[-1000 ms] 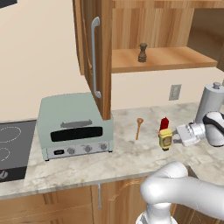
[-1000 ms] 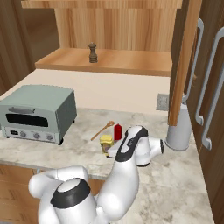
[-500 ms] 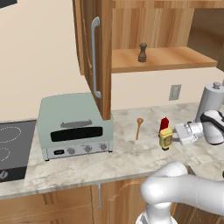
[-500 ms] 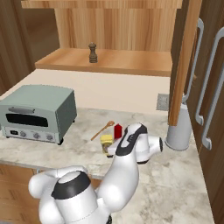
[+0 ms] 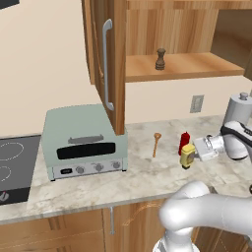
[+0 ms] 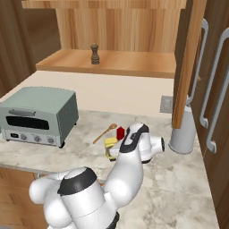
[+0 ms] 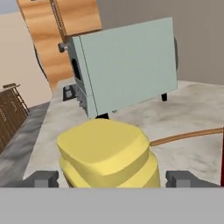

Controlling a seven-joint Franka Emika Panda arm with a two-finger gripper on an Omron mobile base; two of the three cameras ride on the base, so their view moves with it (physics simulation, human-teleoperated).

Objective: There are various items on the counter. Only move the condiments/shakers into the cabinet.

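Around the yellow bottle (image 7: 107, 153), gripper (image 7: 113, 178) jaws begin narrowing

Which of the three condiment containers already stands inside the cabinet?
The small dark brown shaker: it stands upright on the cabinet shelf. The yellow bottle and red squeeze bottle stand on the counter, the yellow one between the open gripper's fingers.

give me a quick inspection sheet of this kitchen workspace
surface: marbled counter, things standing on it
job's things: yellow bottle and red bottle on the counter; brown shaker on the cabinet shelf
clutter: wooden spoon, toaster oven, grey canister
gripper: gripper open, fingertips either side of the yellow bottle
cables: nothing seen
surroundings: cabinet door open, cooktop at left, wall outlet
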